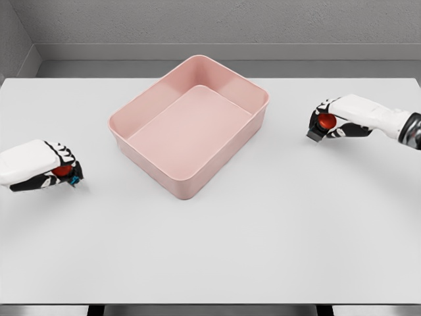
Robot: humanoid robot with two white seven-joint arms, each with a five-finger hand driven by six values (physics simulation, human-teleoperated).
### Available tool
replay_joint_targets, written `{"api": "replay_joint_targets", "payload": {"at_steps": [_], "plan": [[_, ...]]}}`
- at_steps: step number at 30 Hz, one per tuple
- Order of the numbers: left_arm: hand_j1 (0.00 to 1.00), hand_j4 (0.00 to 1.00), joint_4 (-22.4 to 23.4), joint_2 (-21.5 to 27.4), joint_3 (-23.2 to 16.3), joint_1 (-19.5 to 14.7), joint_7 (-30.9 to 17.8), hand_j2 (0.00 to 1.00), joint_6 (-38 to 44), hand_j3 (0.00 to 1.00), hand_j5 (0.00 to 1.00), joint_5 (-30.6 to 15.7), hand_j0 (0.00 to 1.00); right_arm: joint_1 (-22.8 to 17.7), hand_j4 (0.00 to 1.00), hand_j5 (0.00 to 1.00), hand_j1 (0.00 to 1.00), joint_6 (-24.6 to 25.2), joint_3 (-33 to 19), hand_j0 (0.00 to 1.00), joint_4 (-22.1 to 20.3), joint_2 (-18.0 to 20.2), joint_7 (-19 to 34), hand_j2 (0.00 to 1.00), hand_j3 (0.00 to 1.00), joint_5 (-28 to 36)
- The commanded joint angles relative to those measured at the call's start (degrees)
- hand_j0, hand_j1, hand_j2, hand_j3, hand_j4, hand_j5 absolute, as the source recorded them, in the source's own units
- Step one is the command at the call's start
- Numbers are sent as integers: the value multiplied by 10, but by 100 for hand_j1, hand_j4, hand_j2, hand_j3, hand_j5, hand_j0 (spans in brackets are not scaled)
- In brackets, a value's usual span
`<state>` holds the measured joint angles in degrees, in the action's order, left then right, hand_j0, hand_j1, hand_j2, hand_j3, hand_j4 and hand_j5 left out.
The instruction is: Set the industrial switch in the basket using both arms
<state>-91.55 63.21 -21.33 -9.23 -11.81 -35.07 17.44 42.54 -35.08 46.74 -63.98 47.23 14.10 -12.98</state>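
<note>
**While Both Hands Grip Red-Buttoned Switches, the Basket Stands Empty**

Where the white table (217,250) fills the head view, the contents are these.

Item 1: pink basket (189,125). Rectangular, open-topped, set slightly askew near the table's centre, towards the far edge. Nothing lies inside it.

Item 2: left hand (46,168). Enters from the left edge, low over the table, well apart from the basket. Its fingers are curled round a small industrial switch (64,172), of which a red button and a blue-tinted corner show between them.

Item 3: right hand (335,120). Enters from the right edge, on the far-right part of the table, also well apart from the basket. Its fingers are closed about a second switch (323,124), showing a red round button on a dark body whose lower corner juts out towards the basket.

Whether either switch touches the tabletop cannot be told. A grey wall (210,26) runs behind the table's far edge.
</note>
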Motion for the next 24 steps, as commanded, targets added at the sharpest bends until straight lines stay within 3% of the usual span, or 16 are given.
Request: {"api": "replay_joint_targets", "payload": {"at_steps": [1,3,12,24], "plan": [[47,47,0,10,1,0,0,47,1,47,47,-12,47,0,46,46,46,1,-12,46,-13,6,1,46,46,3],[47,47,0,14,1,-11,0,47,1,47,47,-19,47,0,45,45,45,1,-27,45,-32,7,25,45,45,3],[47,47,-1,13,1,-48,0,47,1,47,47,-28,47,3,45,45,45,1,-35,45,-84,11,39,45,45,2],[47,47,-20,-18,-5,-91,-1,47,1,47,47,-26,47,37,41,41,41,6,-36,41,-114,6,61,41,41,2]]}}
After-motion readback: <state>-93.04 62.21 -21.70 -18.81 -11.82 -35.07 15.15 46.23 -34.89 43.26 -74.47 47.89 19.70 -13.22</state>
